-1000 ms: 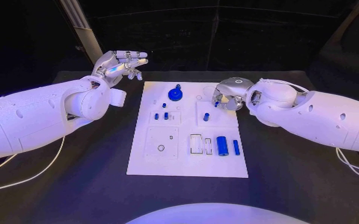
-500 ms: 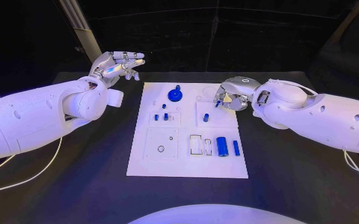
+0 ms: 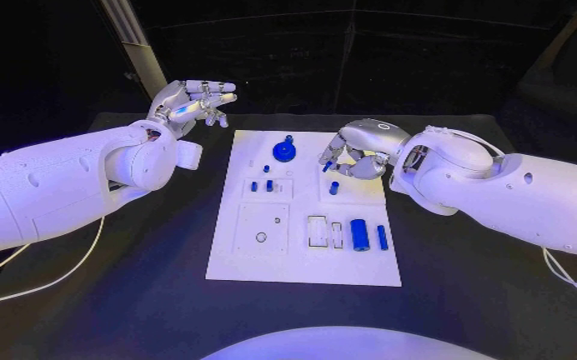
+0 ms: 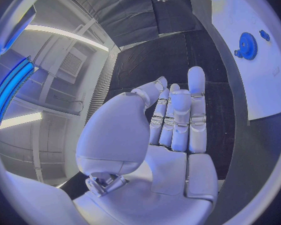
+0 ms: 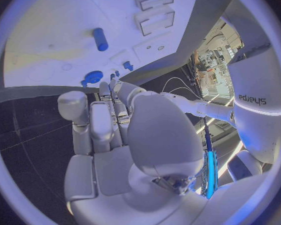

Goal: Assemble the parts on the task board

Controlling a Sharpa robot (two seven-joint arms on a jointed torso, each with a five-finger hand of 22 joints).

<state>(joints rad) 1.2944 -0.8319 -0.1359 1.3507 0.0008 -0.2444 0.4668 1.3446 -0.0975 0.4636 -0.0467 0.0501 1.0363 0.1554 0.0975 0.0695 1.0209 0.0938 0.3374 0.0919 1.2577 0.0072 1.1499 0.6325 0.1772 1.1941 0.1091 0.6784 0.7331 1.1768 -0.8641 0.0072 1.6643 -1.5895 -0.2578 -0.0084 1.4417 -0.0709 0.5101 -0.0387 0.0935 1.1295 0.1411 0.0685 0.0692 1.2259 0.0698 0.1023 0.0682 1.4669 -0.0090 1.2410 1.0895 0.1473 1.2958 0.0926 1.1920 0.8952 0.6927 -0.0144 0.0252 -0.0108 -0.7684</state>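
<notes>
Board (image 3: 241, 264) mid-table; R hand (image 3: 355, 153) over its far-right part, fingers curled, holding a peg. Short blue peg (image 3: 334, 187) is pinched between R fingertips, tilted. L hand (image 3: 193, 103) far-left off board, fingers loosely apart, empty; R closer.

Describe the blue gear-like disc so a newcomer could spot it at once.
Start at the white task board mid-table and go to its far end. The blue disc lies there near the centreline. It is the only round, wide part; the other blue pieces are slim pegs or cylinders.
</notes>
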